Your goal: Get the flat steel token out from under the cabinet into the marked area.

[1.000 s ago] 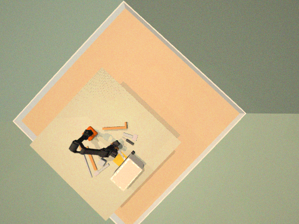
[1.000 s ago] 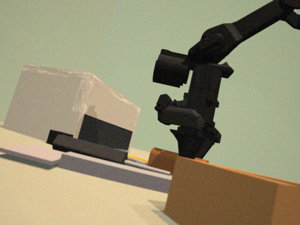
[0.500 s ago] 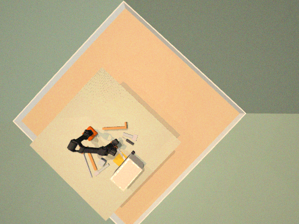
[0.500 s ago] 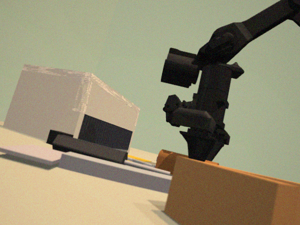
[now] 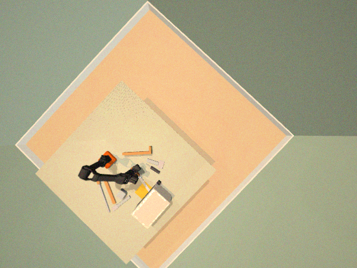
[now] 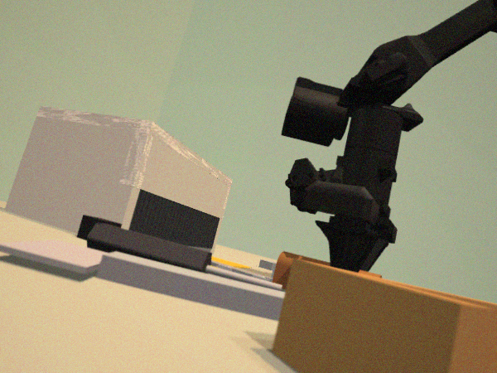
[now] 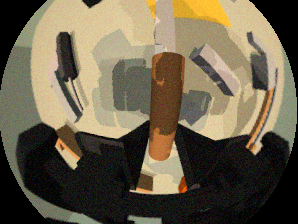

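Note:
The gripper (image 5: 135,173) (image 6: 352,267) (image 7: 162,142) points down, shut on the orange-brown handle (image 7: 167,95) of a tool with a pale flat shaft (image 5: 144,182) (image 7: 165,27). The shaft runs over the yellow marked area (image 5: 141,191) (image 6: 229,262) (image 7: 202,12) toward the cabinet (image 5: 152,208) (image 6: 74,166). The shaft's far end is not clearly seen, so whether it is under the cabinet cannot be told. Dark vent slots (image 6: 174,224) show low on the cabinet. The steel token cannot be made out in any view.
An orange L-shaped tool (image 5: 137,153) (image 6: 364,323), a pale flat-ended tool (image 5: 153,161) and a dark-handled thin tool (image 5: 154,170) (image 6: 149,245) (image 7: 67,55) lie to one side. An orange bar (image 5: 110,193), a thin rod (image 5: 105,198) and a pale bar (image 5: 122,202) lie on the other.

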Controlling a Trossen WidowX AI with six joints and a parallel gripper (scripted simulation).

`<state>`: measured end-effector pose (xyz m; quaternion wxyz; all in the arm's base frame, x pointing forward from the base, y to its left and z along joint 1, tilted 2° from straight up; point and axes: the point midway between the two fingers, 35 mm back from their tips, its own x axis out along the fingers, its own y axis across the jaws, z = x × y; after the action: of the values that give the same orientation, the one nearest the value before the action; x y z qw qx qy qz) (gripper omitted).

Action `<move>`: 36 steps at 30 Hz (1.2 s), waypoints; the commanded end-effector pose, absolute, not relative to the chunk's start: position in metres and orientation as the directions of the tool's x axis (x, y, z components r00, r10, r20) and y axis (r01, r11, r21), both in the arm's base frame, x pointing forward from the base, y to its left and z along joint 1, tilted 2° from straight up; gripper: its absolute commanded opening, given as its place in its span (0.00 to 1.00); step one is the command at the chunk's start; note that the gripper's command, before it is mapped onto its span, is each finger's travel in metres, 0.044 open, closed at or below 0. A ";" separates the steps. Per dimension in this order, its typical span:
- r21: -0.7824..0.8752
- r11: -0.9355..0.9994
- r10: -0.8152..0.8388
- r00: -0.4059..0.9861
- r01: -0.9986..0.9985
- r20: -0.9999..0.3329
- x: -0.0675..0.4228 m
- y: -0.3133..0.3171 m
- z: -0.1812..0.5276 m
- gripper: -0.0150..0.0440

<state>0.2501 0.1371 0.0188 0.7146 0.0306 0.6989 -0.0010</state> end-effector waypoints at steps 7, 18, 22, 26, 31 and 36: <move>0.042 0.998 0.041 0.018 0.048 -0.999 0.234 0.138 0.018 0.25; 0.042 0.998 0.042 0.016 0.048 -0.999 0.218 0.140 0.017 0.25; 0.042 0.998 0.042 0.015 0.048 -0.999 0.211 0.141 0.017 0.25; 0.043 0.998 0.042 0.016 0.048 -0.999 0.208 0.141 0.017 0.25; 0.043 0.998 0.043 0.019 0.044 -0.999 0.211 0.143 0.018 0.25; 0.044 0.998 0.043 0.018 0.047 -0.999 0.209 0.147 0.019 0.25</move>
<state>0.2098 0.1438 0.0180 0.7131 0.0308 0.7003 -0.0020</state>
